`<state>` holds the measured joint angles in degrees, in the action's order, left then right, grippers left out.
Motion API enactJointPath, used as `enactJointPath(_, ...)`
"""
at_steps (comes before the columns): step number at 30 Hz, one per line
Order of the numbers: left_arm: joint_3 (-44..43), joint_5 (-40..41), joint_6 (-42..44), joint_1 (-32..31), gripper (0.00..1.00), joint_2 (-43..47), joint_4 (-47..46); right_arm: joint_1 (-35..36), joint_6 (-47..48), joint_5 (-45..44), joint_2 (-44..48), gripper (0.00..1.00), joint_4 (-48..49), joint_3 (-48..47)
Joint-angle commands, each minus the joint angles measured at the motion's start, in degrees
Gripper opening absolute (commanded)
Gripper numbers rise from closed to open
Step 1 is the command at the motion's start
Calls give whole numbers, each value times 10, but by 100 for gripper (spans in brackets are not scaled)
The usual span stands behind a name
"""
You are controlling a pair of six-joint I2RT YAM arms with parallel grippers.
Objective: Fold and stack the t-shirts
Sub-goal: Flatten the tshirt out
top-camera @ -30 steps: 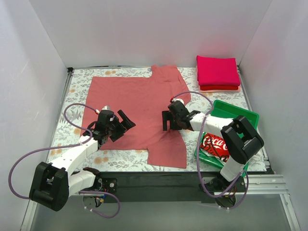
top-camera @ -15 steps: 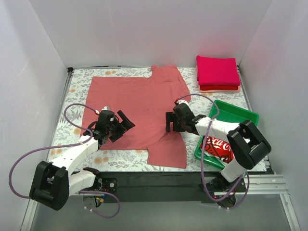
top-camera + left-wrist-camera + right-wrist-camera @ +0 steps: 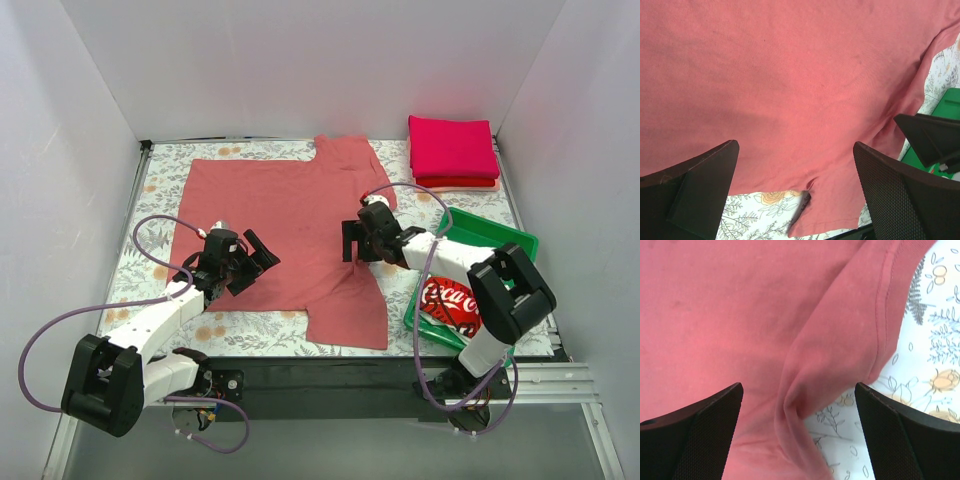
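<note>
A dusty salmon-red t-shirt (image 3: 290, 215) lies spread flat on the floral table covering. My left gripper (image 3: 255, 258) is open over the shirt's left front part. It sees the cloth (image 3: 790, 90) and a sleeve corner below. My right gripper (image 3: 358, 240) is open over the shirt's right edge, where the right wrist view shows a sleeve fold (image 3: 840, 355). Folded magenta and red tees (image 3: 452, 150) are stacked at the back right. A red Coca-Cola tee (image 3: 452, 305) lies in the green tray.
The green plastic tray (image 3: 485, 232) stands at the right, close to my right arm. White walls close in the table on three sides. A black rail runs along the near edge (image 3: 330, 370).
My right gripper has moved a little back and up along the shirt's right edge. The left arm has barely moved. The shirt lies as before.
</note>
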<state>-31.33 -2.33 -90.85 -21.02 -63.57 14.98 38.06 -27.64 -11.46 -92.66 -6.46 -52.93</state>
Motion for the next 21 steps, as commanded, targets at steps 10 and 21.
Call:
enactJointPath(10,1,36,9,-3,98,-2,7,-17,3,15,-65,98,2,-5)
enactJointPath(21,-3,59,6,-2,98,-6,19,-43,-26,-32,33,98,-42,106)
